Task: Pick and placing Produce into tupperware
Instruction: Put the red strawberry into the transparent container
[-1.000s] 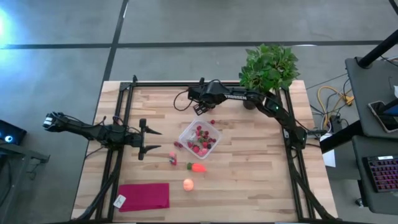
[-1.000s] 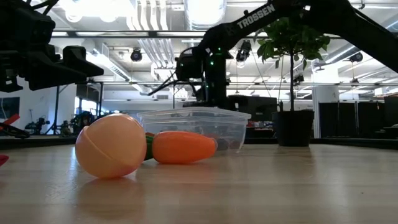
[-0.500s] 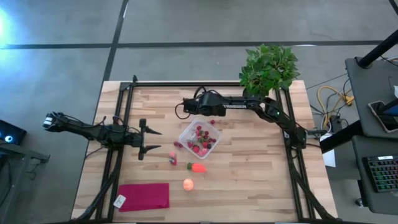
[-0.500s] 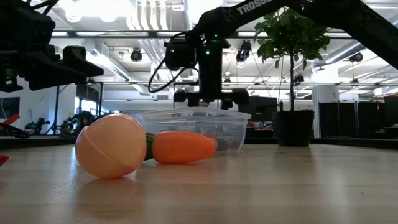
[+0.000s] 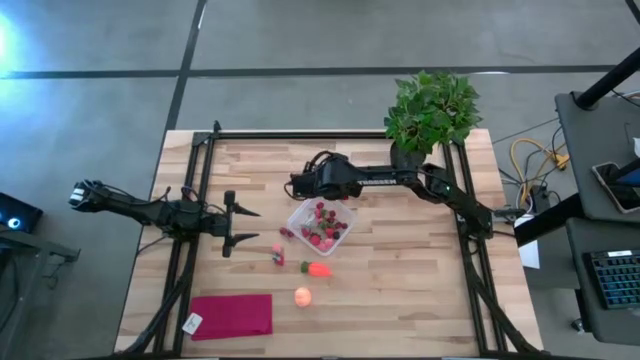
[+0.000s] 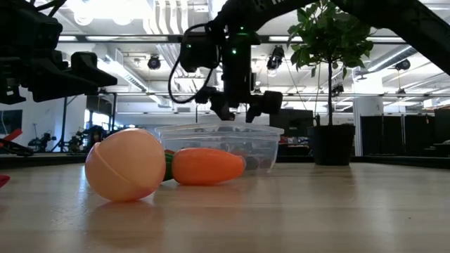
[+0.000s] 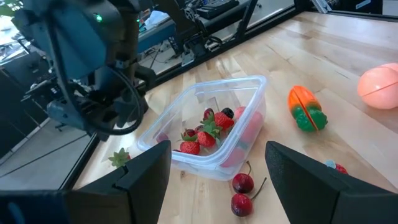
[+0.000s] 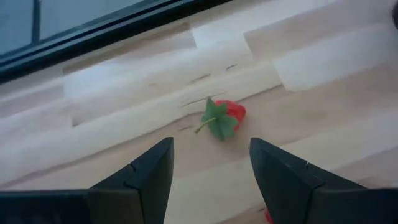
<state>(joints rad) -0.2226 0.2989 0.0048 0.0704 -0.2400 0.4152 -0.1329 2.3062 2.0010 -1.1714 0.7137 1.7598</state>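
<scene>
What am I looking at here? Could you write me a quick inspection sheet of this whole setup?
Surface: wooden table, dry, nothing spilled.
Job's things: clear container holds strawberries; one strawberry lies loose on the wood; cherries, carrot and peach lie outside.
Clutter: magenta cloth; potted plant.
Grippers: right gripper open above the loose strawberry, holding nothing; left gripper open, waiting at the table's left.
Cables: yellow cables off the table.
Surroundings: lit workshop with ceiling lamps; keyboard.

Red strawberries (green-capped) fill the clear tupperware beside an orange carrot.
</scene>
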